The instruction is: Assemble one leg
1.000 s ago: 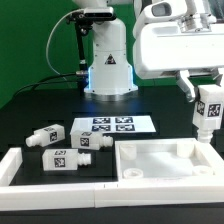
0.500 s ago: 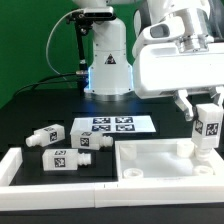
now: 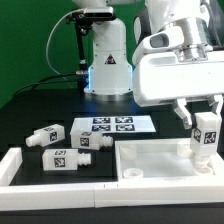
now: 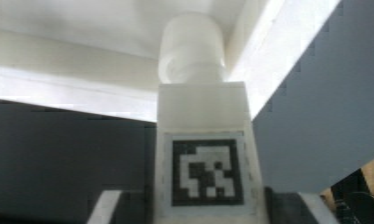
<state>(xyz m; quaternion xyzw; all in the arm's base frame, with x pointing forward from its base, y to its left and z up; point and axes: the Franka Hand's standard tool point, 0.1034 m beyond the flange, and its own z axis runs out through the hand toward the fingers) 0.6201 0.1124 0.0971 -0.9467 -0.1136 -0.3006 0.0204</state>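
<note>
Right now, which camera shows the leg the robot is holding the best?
The wrist view: the leg fills the picture, with its marker tag and round peg clear. The exterior view shows it small, held upright in the gripper at the white panel's rim, on the exterior view's right.

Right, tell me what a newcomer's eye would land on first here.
The claw, at the exterior view's right, grips a white leg upright, peg down, just above the near right corner of the big white panel. Three loose legs lie on the black table at the exterior view's left, beside the marker board.
</note>
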